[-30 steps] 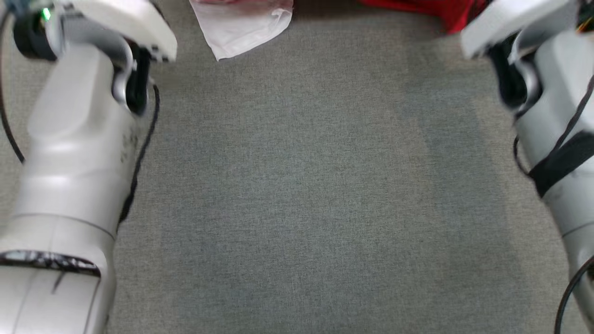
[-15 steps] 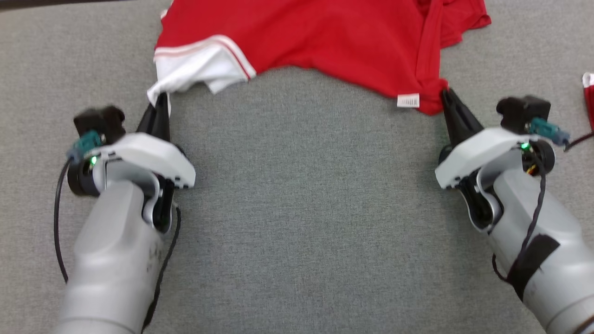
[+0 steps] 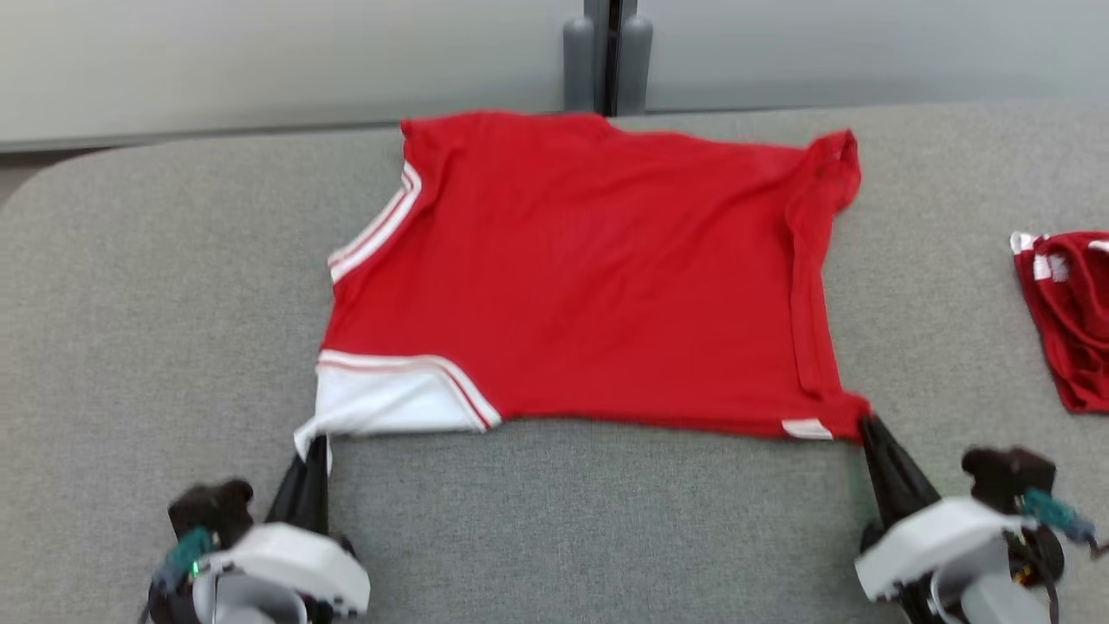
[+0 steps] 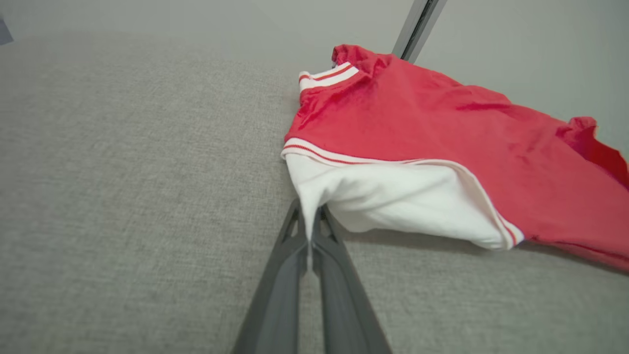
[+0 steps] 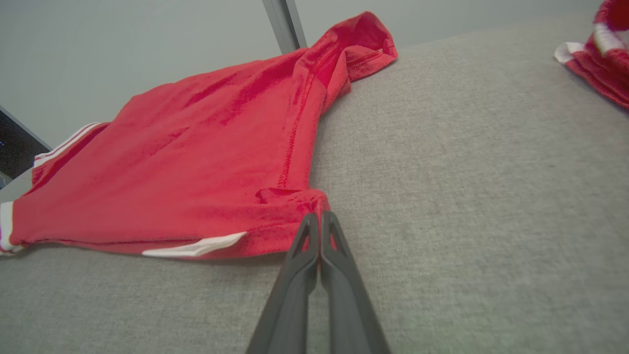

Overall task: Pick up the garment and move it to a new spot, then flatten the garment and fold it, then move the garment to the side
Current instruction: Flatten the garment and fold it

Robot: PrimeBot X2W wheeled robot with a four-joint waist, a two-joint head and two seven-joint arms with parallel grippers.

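Presently: red fabric garment with white trim (image 3: 589, 277), spread at far edge of grey cloth-covered counter (image 3: 156, 286); left pincer (image 3: 315, 444) clamps its near white corner, right pincer (image 3: 868, 426) clamps its near red corner.

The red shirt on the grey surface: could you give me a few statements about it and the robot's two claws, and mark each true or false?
1. The left gripper is shut on the white corner of the red garment. True.
2. The right gripper hangs open above the garment. False: it is shut on a red corner, close to the white label.
3. The garment lies spread out on the grey surface. True.
4. A blue towel lies off to the right. False: a red-and-white garment lies there, apart from the first.
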